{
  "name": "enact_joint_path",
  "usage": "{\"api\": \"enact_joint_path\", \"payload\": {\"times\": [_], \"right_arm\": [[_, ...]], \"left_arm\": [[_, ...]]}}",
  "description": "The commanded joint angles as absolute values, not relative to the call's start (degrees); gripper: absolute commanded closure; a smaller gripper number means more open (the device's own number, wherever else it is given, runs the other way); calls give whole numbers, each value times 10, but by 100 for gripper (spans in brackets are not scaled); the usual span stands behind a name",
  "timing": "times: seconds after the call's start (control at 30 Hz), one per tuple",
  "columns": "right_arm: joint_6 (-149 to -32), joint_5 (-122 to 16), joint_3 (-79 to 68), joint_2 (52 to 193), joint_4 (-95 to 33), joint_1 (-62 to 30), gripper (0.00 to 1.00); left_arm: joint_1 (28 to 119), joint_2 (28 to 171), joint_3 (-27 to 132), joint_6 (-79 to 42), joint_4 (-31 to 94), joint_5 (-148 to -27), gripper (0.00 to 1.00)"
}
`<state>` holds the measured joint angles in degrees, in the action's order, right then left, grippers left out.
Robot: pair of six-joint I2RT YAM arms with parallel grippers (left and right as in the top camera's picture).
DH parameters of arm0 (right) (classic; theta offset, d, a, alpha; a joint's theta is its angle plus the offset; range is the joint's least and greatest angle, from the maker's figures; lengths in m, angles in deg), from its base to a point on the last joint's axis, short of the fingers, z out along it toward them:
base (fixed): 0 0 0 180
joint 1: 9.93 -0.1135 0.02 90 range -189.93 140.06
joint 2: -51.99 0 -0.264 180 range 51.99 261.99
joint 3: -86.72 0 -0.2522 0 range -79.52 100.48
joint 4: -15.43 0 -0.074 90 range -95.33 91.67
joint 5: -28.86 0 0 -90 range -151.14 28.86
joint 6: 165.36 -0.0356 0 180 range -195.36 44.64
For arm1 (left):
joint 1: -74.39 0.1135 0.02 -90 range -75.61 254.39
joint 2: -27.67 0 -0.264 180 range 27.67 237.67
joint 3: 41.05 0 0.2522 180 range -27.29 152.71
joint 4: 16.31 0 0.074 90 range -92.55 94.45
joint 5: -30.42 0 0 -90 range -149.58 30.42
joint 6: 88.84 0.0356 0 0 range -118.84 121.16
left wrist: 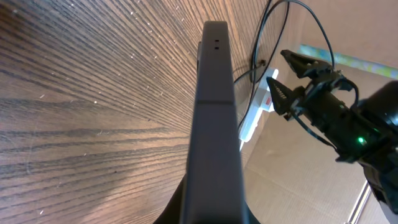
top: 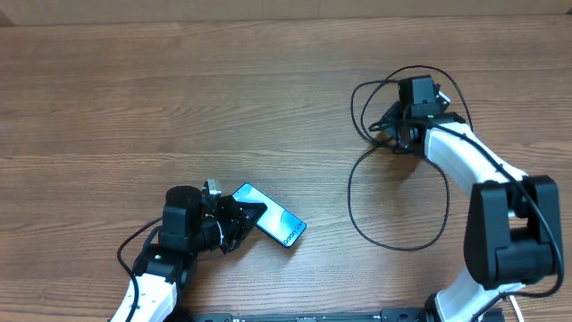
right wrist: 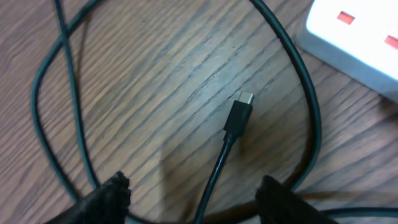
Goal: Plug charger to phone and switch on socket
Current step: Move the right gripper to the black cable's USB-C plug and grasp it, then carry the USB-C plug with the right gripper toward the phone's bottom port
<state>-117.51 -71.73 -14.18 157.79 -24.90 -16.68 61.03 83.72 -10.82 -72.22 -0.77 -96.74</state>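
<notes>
My left gripper [top: 239, 219] is shut on the near end of the phone [top: 275, 219], which has a blue screen and a black edge. In the left wrist view the phone [left wrist: 214, 124] shows edge-on, its far end pointing to the top of the picture. My right gripper [right wrist: 194, 202] is open, and the black charger cable runs between its fingers. The small connector tip [right wrist: 240, 113] lies on the wood just ahead of them. In the overhead view the right gripper [top: 395, 130] hangs over the cable loops [top: 398, 243]. The white socket strip [right wrist: 357, 40], with red switches, lies at the upper right.
The wooden table [top: 179, 107] carries the cable's loops around the right gripper. The socket strip also shows in the left wrist view [left wrist: 256, 115], behind the right gripper [left wrist: 292, 78]. In the overhead view the right arm hides it. A cardboard wall [left wrist: 298, 180] stands beyond the table.
</notes>
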Motion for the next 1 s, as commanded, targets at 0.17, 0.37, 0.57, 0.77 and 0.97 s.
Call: {"api": "enact_joint_path", "payload": {"times": [0.17,0.37,0.57,0.77,0.97], "right_arm": [[-1193,-725,-127,1613,-247,-166,47],[-1224,-725,-127,1631,-252,-165,48],[-1251,-718,-127,1643,-237,-165,57],[-1251,-705,-127,1643,-247,-166,84],[-1236,-683,-122,1634,-243,-165,96]], "left_arm": [[612,836,-102,-712,-12,-986,96],[612,835,-102,-712,-12,-986,96],[612,835,-102,-712,-10,-997,96],[612,836,-102,-712,-10,-1001,95],[613,835,-102,-711,-13,-1015,96]]}}
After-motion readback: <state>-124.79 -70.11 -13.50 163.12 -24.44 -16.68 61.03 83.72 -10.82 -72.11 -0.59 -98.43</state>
